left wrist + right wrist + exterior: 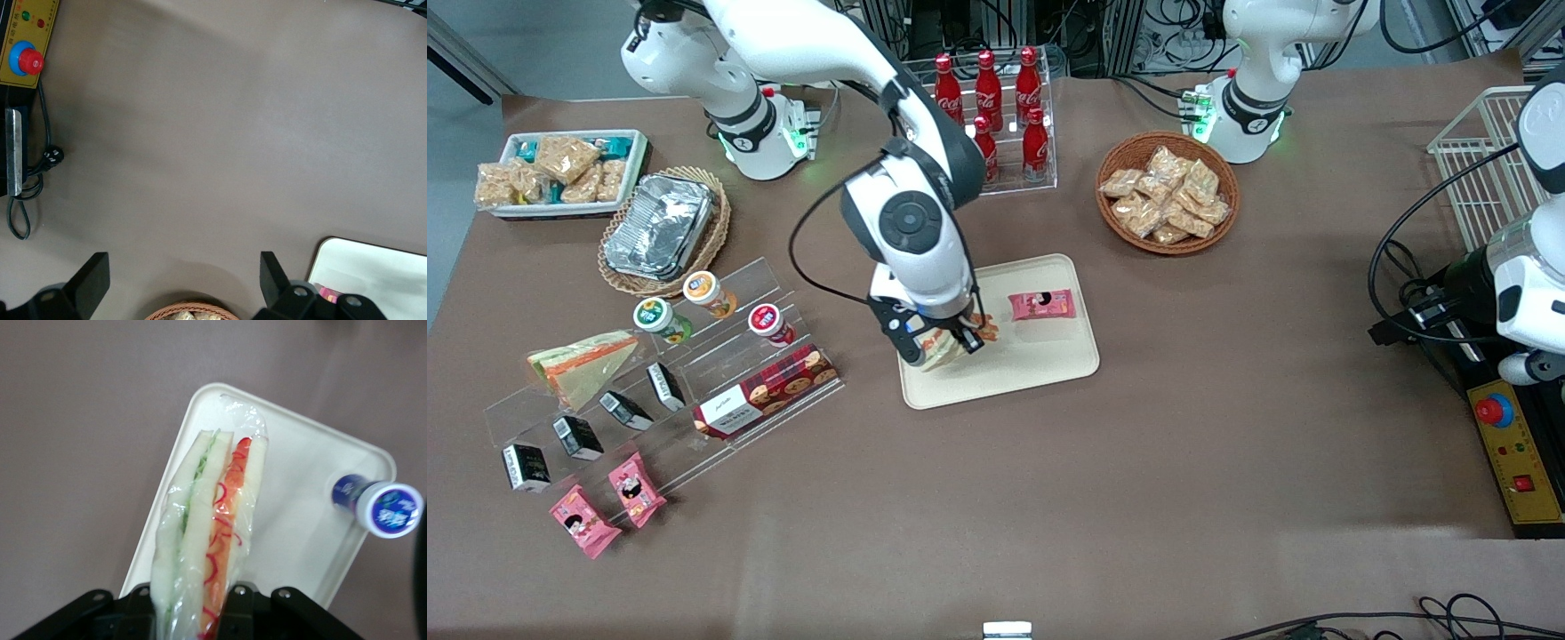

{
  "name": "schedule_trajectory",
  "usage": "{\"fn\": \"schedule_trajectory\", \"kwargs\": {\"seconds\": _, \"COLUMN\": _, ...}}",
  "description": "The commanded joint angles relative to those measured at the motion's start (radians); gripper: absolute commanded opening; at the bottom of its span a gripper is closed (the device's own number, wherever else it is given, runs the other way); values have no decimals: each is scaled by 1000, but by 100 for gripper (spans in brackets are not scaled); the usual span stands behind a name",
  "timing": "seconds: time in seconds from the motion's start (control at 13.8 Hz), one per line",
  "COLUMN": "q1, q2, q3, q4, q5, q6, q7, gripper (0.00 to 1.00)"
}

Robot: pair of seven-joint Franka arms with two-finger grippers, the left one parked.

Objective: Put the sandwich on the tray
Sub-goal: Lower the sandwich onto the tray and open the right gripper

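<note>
Sandwich (pixel 213 527) held edge-up in the right arm's end effector (pixel 943 342), whose fingers are closed on the wrapped wedge, above the tray (pixel 1040 364). In the front view the wedge hangs over the tray's side nearest the working arm's end of the worktop (pixel 1138 444) — not yet resting flat. The wrist view shows white bread, a red-orange stripe and a thin green one under clear wrap, with the tray's flat surface directly below.

A pink snack packet (pixel 1041 305) already lies on the tray, farther from the front camera than the held wedge and apart from it. A small blue-capped bottle (pixel 381 507) also shows in the wrist view, at the tray's edge; whether it stands on the tray or just beside it cannot be told.

Step in hand, judged from these views: lowering and release. Done well, the wedge comes down over bare tray surface, inward of the low rim, until its lower edge touches — only then should the fingers part, so the soft wrap does not snag or tip the wedge over the rim.
</note>
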Motion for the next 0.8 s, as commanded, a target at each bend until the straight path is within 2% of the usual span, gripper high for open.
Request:
{"fn": "schedule_trajectory", "kwargs": {"seconds": 0.0, "q1": 30, "q2": 67, "q3": -13, "q4": 0, "q5": -11, "q6": 86, "q7": 111, "gripper": 0}}
{"fn": "schedule_trajectory", "kwargs": {"seconds": 0.29, "q1": 59, "q2": 124, "q3": -13, "q4": 0, "q5": -11, "q6": 169, "q7": 220, "gripper": 0}}
{"fn": "schedule_trajectory", "kwargs": {"seconds": 0.72, "q1": 80, "q2": 201, "q3": -14, "q4": 2, "q5": -15, "q6": 276, "q7": 285, "gripper": 0}}
